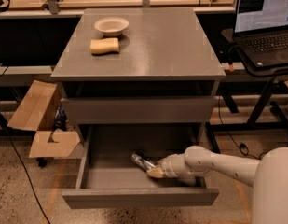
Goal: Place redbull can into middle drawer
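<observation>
Redbull can [142, 161]: sits inside the pulled-out middle drawer [139, 197], right of centre, tilted with its far end pointing up and left. Being let go at the near end by the claw [155, 171], which is opening, though hard to make out just where tips meet metal. Reaches in from the right, low over the drawer floor. Up on the table [153, 55]: beige bowl [111, 25] and tan sponge [105, 46], just beside each other.

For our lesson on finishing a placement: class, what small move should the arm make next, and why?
Probably finish opening the gripper to release the redbull can: it is being let go at one end, tilted, low inside the open middle drawer, well behind its front.
</observation>
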Motion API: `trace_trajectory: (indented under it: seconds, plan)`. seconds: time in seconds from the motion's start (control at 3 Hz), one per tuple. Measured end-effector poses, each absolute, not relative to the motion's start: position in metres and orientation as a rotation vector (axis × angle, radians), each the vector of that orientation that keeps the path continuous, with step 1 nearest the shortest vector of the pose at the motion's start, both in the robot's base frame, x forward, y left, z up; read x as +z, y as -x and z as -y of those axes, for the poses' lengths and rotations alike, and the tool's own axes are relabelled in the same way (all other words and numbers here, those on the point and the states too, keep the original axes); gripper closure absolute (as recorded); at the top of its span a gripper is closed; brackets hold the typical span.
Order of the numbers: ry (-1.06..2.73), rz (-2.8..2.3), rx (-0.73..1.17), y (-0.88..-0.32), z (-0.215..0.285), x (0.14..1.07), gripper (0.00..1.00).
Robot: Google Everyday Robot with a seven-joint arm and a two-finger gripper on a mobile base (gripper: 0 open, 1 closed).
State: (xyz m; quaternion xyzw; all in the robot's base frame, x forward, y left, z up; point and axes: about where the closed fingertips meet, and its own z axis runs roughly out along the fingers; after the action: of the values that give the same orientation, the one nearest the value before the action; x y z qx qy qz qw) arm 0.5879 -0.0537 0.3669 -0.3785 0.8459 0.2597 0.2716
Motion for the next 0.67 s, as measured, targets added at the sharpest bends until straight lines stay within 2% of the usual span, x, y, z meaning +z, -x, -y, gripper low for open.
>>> trace_trajectory:
  seconds: [0.67]
  plan:
    - [1.052,-2.281,0.712,-0.5789,0.0515,0.3630,0.07]
